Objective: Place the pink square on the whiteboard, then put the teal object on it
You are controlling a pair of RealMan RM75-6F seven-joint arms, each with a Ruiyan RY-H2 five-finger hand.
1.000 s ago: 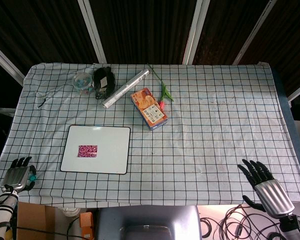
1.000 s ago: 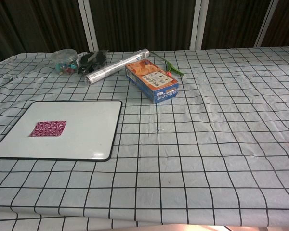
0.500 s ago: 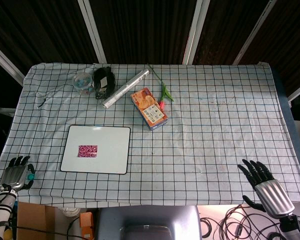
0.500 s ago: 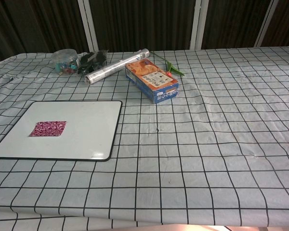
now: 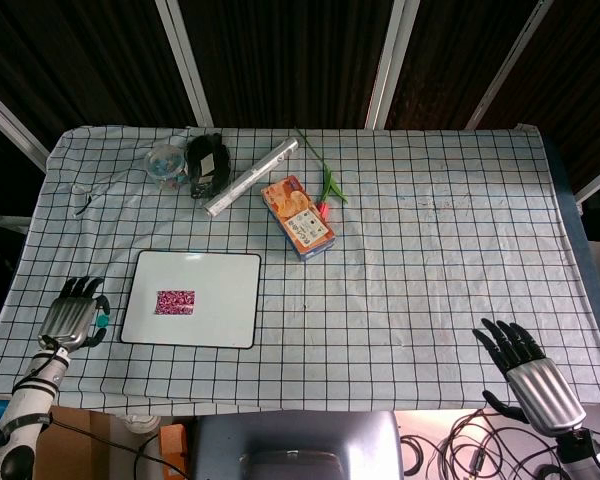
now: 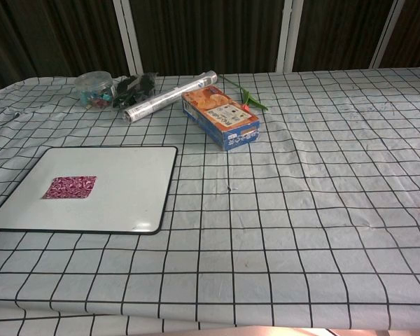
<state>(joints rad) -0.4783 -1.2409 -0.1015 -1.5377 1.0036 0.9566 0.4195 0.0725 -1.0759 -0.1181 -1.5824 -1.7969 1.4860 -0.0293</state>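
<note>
Grid-patterned cloth covers the worktop, where the pink patterned square already lies on the white rectangular whiteboard; remaining: left hand, beside the board, grips the small teal object; right hand open.

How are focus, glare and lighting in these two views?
Head view: sharp and evenly lit, dark background, slight glare on the whiteboard's back edge, straight table edges slightly bowed. Chest view: softer, small glare spot near the whiteboard's front right corner, pink square readable, far items a little hazy.
</note>
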